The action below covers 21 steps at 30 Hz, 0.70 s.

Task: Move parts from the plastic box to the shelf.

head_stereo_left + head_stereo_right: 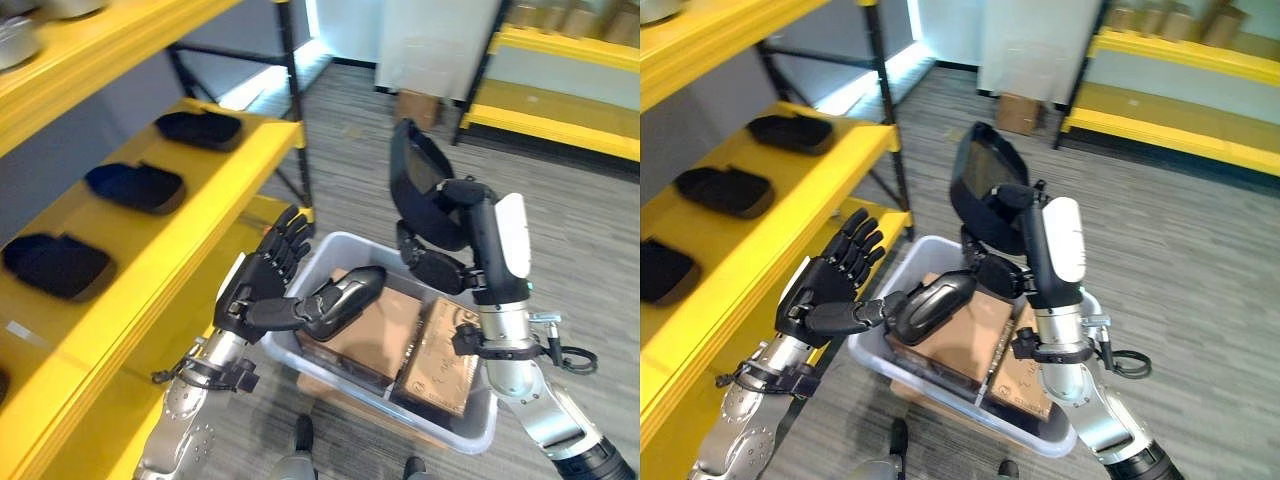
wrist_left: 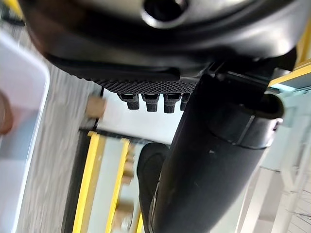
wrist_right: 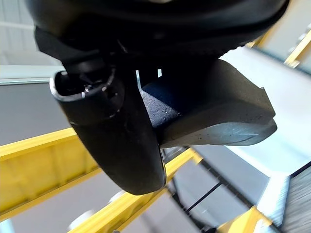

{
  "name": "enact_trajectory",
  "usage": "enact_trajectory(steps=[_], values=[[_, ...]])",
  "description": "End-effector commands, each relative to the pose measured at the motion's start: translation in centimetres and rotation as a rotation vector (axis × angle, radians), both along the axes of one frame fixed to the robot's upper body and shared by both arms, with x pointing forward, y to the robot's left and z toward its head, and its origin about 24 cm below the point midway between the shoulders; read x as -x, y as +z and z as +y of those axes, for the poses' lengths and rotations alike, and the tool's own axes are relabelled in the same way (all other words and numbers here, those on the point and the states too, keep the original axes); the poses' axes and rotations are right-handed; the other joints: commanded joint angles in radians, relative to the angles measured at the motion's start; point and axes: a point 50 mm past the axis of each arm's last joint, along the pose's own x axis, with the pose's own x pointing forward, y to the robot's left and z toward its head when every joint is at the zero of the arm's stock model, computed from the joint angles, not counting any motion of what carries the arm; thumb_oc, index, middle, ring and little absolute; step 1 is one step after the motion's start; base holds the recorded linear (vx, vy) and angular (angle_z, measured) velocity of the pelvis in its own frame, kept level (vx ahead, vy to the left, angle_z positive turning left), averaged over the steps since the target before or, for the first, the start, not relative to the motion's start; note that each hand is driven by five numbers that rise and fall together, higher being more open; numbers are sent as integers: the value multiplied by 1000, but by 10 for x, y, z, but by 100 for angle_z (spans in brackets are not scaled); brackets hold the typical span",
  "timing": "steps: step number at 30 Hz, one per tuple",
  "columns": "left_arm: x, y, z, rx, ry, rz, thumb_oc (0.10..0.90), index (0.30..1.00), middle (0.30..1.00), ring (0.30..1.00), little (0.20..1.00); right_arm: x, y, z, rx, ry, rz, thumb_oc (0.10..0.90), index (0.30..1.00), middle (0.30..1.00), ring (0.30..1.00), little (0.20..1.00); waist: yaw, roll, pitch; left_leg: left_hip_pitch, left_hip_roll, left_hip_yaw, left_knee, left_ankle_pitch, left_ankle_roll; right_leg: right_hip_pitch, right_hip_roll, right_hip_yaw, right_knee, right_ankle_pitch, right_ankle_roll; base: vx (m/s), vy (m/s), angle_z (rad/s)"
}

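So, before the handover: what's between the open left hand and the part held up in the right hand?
In the left eye view, nothing: left hand and black part in the right hand are separated by open air above the plastic box.

Right robot hand (image 1: 470, 235) fingers closed on the held part (image 1: 425, 190); box (image 1: 480, 425) contents partly covered by left robot hand (image 1: 262, 285).

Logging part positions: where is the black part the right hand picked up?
The black part is held up in the right hand, above the far side of the plastic box and right of the yellow shelf.
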Motion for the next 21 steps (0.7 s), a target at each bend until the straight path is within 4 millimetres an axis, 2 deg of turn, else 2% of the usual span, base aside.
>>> enact_trajectory(steps=[1,6,14,17,19,20,21], values=[[1,43,-6,53,-93,-249,900,1000,1000,1000,1000,17,58,7,-59,88,-374,400,300,300,300,300,-5,-18,-80,70,-29,17,-8,-115,-7,5,60,-36,16,21,-53,-53,-61,12],[3,46,-14,51,-179,-278,900,1000,1000,1000,1000,15,62,8,-48,114,-402,400,300,300,300,300,-4,-9,-65,52,-20,-2,-8,-92,-25,0,81,-27,51,-4,-72,-50,-54,-8],[0,48,-7,60,-93,-289,900,1000,1000,1000,1000,13,64,16,-34,166,-421,400,300,300,300,300,8,3,-42,52,-15,-28,-8,-69,-31,5,97,-22,114,-43,-92,-32,-64,3],[1,39,-1,189,-115,-196,900,1000,1000,1000,1000,13,67,20,-53,221,-412,400,300,300,300,300,28,9,-21,37,-14,-58,6,-49,-36,8,123,-25,161,-74,-112,-16,-153,16],[2,33,3,213,-101,-181,900,1000,1000,1000,1000,11,65,28,-65,243,-415,400,300,300,300,300,33,11,-12,30,-2,-35,17,-36,-39,11,131,-41,179,-86,-116,3,-119,8],[2,29,3,205,-110,-180,900,1000,1000,1000,1000,11,64,30,-75,254,-410,400,300,300,300,300,29,12,-10,21,15,7,28,-26,-41,12,133,-63,185,-92,-119,-24,-71,11],[3,26,1,202,-147,-179,900,1000,1000,1000,1000,12,63,30,-73,237,-404,400,300,300,300,300,17,8,-10,21,37,87,30,-19,-47,19,127,-95,186,-103,-118,-57,-51,38]])
